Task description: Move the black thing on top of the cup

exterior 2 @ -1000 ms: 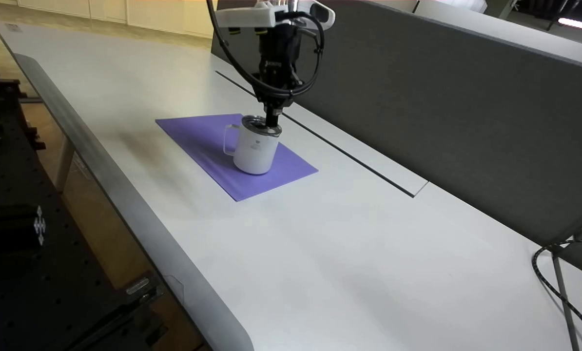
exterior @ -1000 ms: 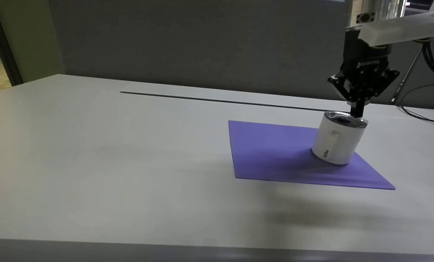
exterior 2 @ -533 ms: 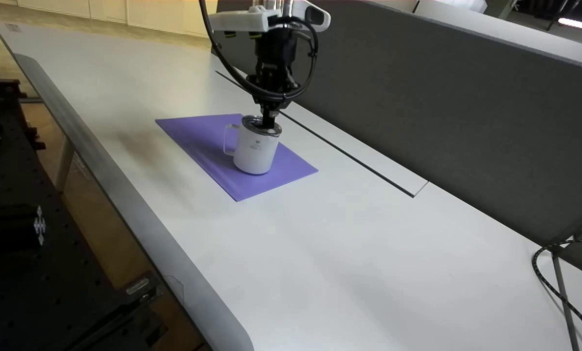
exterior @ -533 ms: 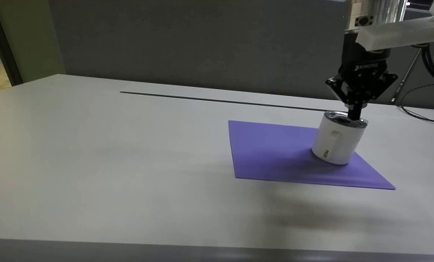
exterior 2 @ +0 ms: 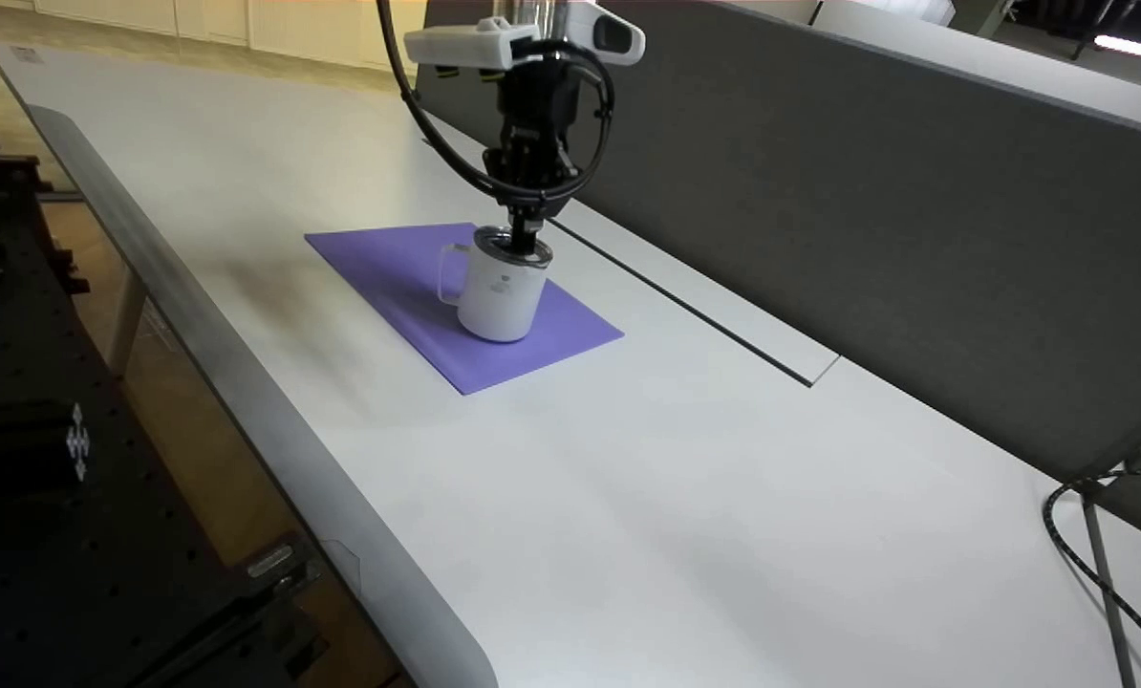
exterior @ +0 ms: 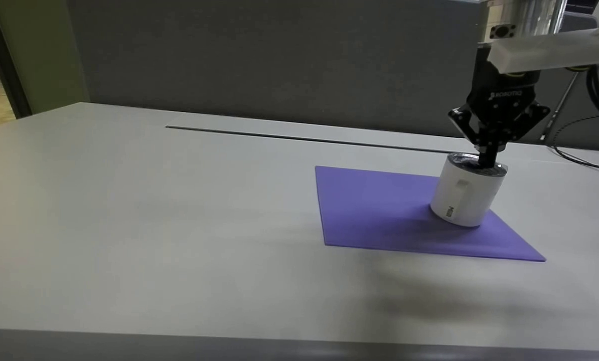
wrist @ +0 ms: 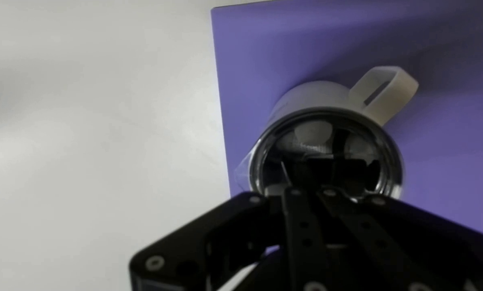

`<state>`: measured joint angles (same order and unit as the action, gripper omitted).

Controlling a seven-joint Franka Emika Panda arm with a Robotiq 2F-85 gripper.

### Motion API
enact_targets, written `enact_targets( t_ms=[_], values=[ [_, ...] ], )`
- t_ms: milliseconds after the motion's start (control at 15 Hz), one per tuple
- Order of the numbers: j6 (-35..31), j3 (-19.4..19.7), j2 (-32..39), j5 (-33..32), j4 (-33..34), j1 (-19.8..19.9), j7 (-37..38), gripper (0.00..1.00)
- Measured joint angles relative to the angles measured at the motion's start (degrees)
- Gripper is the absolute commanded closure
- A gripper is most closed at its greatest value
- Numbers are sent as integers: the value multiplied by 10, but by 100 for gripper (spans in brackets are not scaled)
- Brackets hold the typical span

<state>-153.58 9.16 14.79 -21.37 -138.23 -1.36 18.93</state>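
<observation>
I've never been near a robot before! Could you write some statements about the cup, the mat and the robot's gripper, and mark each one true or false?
1. The cup stands on a mat. True.
2. The gripper points down at the top of the cup. True.
3. The gripper is spread wide open. False: it is closed, its tips together at the cup's top; whether they touch it is hard to tell.
4. The mat is green. False: it is purple.
5. The cup has a handle. True.
6. The gripper is holding the handle. False: it is over the top of the cup, apart from the handle.
</observation>
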Motion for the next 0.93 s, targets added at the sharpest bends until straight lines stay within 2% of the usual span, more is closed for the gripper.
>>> enact_targets(
  t_ms=[600, 933],
  values=[
    [2, -2, 0, 117, 0, 4, -6, 100],
    [2, -2, 0, 134, 1, 6, -8, 100]
  ],
)
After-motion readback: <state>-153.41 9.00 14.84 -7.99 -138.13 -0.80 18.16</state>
